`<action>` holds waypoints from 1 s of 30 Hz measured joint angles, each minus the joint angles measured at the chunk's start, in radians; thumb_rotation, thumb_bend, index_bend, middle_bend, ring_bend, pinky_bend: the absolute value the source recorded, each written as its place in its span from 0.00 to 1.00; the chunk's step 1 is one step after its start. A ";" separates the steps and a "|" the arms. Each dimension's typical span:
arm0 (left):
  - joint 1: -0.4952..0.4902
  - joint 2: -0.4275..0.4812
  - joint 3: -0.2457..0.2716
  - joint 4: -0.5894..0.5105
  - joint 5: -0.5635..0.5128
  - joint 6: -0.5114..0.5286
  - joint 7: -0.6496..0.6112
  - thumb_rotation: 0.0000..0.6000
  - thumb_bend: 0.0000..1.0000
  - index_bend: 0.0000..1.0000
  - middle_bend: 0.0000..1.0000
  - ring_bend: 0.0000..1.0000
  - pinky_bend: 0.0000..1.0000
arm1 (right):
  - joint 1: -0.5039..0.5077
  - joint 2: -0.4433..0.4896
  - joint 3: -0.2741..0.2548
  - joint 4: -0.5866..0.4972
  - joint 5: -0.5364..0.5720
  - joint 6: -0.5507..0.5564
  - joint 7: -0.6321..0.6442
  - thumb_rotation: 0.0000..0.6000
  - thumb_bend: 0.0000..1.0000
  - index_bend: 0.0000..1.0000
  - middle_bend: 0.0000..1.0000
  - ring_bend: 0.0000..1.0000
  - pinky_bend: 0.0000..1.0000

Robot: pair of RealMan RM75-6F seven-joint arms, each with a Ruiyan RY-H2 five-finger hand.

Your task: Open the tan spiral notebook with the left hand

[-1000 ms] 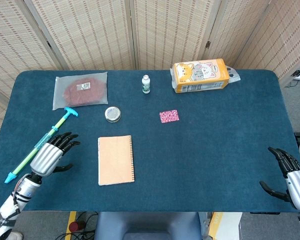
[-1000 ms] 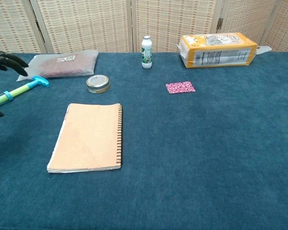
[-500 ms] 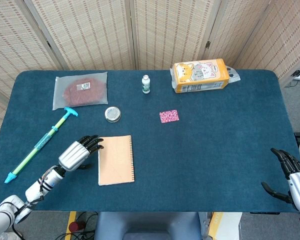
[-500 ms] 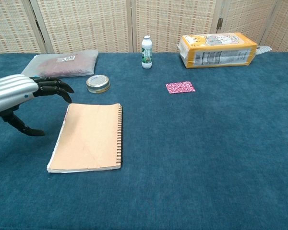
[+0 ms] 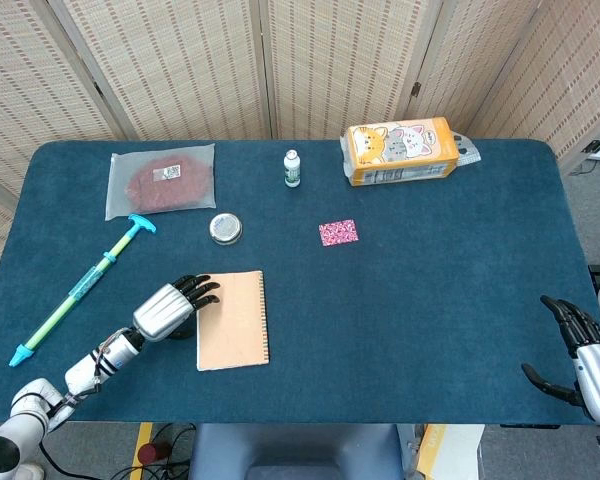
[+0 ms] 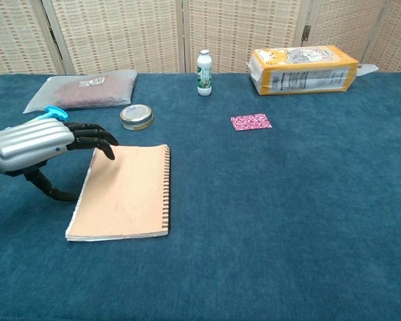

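Observation:
The tan spiral notebook point(image 5: 232, 319) point(image 6: 124, 191) lies closed and flat on the blue table, its spiral binding along the right edge. My left hand point(image 5: 170, 309) point(image 6: 40, 144) hovers at the notebook's left edge, palm down and holding nothing. Its dark fingertips point(image 6: 101, 142) reach over the notebook's top left corner, and its thumb point(image 6: 50, 189) hangs below, beside the left edge. My right hand point(image 5: 585, 352) hovers open above the table's front right corner, far from the notebook.
A teal syringe-like tool point(image 5: 80, 289) lies left of my hand. A round tin point(image 5: 225, 228) point(image 6: 136, 116), a bagged red item point(image 5: 161, 180), a small white bottle point(image 5: 292, 168), a pink packet point(image 5: 338, 232) and an orange cat-print pack point(image 5: 399, 150) stand farther back.
My left hand has swung right from beside the syringe tool to the notebook's left edge, its fingertips now over the cover's corner. The right hand has barely moved.

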 measured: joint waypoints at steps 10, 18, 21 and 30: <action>-0.014 -0.016 0.013 0.008 -0.025 0.000 -0.020 1.00 0.15 0.30 0.19 0.15 0.26 | -0.002 -0.001 0.003 0.002 0.006 -0.001 0.003 1.00 0.26 0.00 0.15 0.10 0.15; -0.017 -0.036 0.021 0.018 -0.047 -0.012 -0.046 1.00 0.15 0.30 0.19 0.15 0.26 | -0.004 -0.001 0.005 0.001 0.007 -0.001 0.002 1.00 0.26 0.00 0.15 0.10 0.15; -0.018 -0.047 0.023 0.028 -0.053 -0.010 -0.055 1.00 0.15 0.31 0.19 0.15 0.26 | -0.004 0.000 0.006 -0.002 0.008 -0.002 -0.002 1.00 0.26 0.00 0.15 0.10 0.15; -0.025 -0.065 0.023 0.033 -0.072 -0.013 -0.121 1.00 0.16 0.33 0.20 0.15 0.26 | -0.006 0.001 0.008 -0.006 0.013 -0.001 -0.006 1.00 0.26 0.00 0.15 0.10 0.15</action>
